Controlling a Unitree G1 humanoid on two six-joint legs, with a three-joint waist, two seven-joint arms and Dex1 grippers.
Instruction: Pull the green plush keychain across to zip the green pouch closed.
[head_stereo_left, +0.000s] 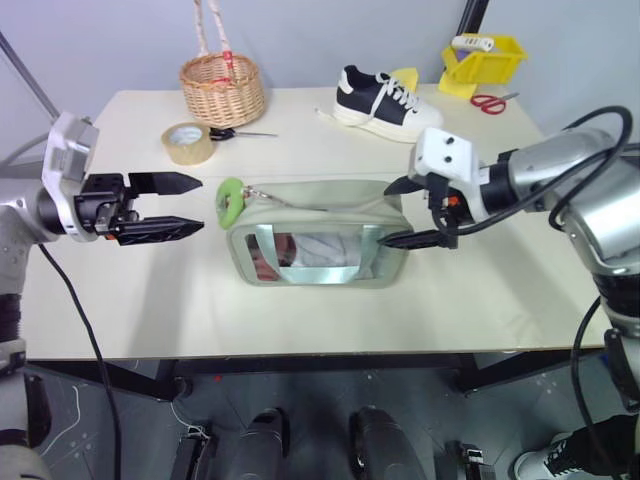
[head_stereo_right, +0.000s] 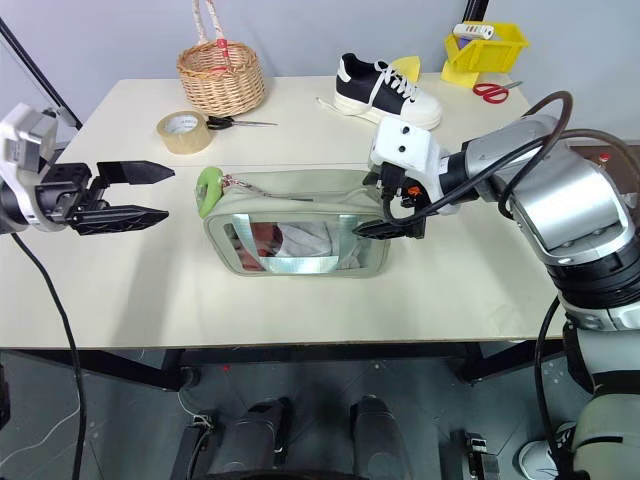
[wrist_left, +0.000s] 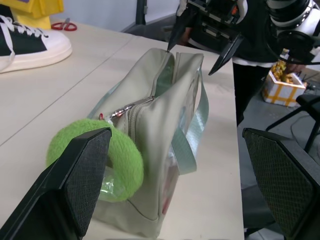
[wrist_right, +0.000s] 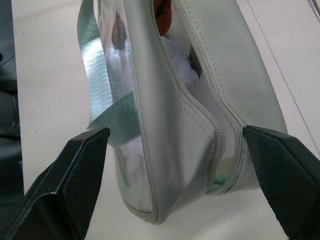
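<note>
You won't find any lettering, label, brand mark or number that can be read on anything here.

The green pouch (head_stereo_left: 318, 235) holds contents behind its clear window, perhaps white cloth, too indistinct to identify.
</note>
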